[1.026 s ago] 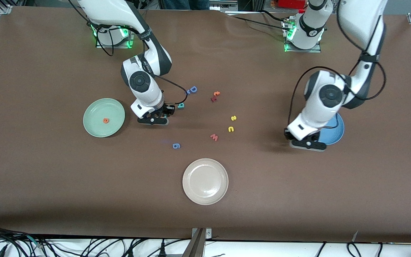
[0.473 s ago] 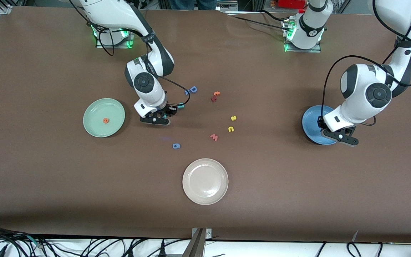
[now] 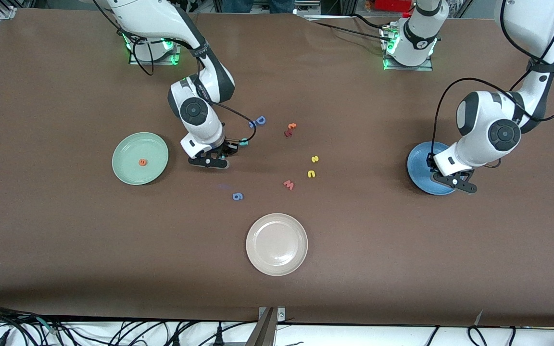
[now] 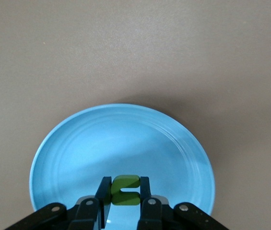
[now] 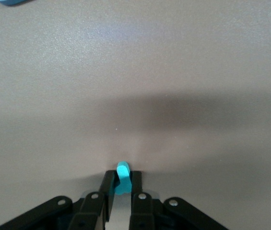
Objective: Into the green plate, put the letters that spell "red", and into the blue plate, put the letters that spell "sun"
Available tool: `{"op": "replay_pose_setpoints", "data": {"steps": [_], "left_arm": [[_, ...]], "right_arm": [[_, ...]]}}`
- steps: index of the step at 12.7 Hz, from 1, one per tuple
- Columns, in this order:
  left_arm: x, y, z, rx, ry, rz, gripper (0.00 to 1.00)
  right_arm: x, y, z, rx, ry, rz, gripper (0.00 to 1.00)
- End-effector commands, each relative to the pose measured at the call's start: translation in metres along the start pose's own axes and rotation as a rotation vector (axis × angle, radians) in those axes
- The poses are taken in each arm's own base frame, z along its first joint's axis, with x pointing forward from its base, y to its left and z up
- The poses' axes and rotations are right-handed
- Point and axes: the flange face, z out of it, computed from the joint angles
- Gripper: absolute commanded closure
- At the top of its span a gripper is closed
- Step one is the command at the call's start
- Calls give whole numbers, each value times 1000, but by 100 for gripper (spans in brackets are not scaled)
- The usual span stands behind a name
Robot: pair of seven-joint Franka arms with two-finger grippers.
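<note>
Right pincer (image 3: 231, 150) is down at the surface (image 3: 65, 269), clamped on a teal letter (image 5: 122, 177), pinched edge-on so the foam stands up between the pads; from this angle I can't tell whether it's the r or the d. Green plate (image 3: 128, 144) sits just beside my right pincer toward the right arm's end, orange e (image 3: 143, 162) already in it, so the carry should be short. A blue D (image 3: 259, 120) lies near this pincer, not mine to take. Left pincer (image 4: 125, 211) hangs over the blue plate (image 4: 77, 148), gripping the green n (image 4: 125, 189) flat between the pads, low enough that a release should land it inside the rim; no other letter shows on the part of the plate I see. Yellow s (image 3: 314, 158) and u (image 3: 311, 173) lie on the surface between my two pincers, well apart from either, with the red w (image 3: 288, 184) close by them, a decoy. An orange-and-dark-red pair (image 3: 290, 129) lies between the D and the s; I can't read those shapes. Blue 9 piece (image 3: 238, 196) and cream plate (image 3: 277, 238) lie nearer the camera than both pincers; neither matters. My guess for next: lift right, drop left.
</note>
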Motion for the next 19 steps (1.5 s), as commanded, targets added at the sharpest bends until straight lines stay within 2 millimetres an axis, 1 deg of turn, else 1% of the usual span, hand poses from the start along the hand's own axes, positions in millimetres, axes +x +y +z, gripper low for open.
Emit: {"op": "replay_pose_setpoints", "data": {"steps": [1, 2, 3, 4, 5, 6, 7, 8, 10, 11, 12, 13, 16, 18, 19], "left_arm": [[4, -7, 23, 4, 8, 19, 88], [5, -7, 26, 2, 5, 19, 86], [5, -7, 27, 2, 4, 17, 76], [4, -6, 33, -2, -4, 12, 38], [4, -6, 33, -3, -4, 11, 11], [5, -6, 31, 0, -2, 13, 1], [6, -6, 26, 2, 6, 17, 1], [10, -1, 16, 5, 20, 29, 1], [26, 25, -8, 7, 63, 56, 1], [32, 38, -16, 7, 79, 53, 0], [39, 57, -24, 1, 95, 39, 1], [44, 76, -27, -3, 102, 10, 1], [54, 142, -28, -3, 101, 39, 1], [67, 185, -31, -8, 117, -18, 1], [73, 209, -28, -10, 117, -34, 1]], "right_arm": [[-2, -1, -2, 9, 1, -2, 95], [-1, -2, -6, 11, 1, -5, 95], [-1, -3, -9, 2, -11, -8, 95], [3, -2, -19, -2, -21, -12, 95], [8, 4, -27, -11, -31, -27, 95], [12, 10, -36, -15, -34, -56, 95], [20, 23, -45, -23, -42, -70, 95], [25, 36, -55, -37, -62, -94, 95], [39, 68, -72, -55, -101, -150, 95], [48, 89, -77, -65, -125, -178, 95], [54, 108, -75, -74, -143, -207, 95], [62, 127, -78, -78, -151, -228, 95], [77, 183, -86, -85, -205, -287, 95], [87, 218, -82, -82, -218, -320, 95], [92, 237, -77, -77, -230, -322, 94]]}}
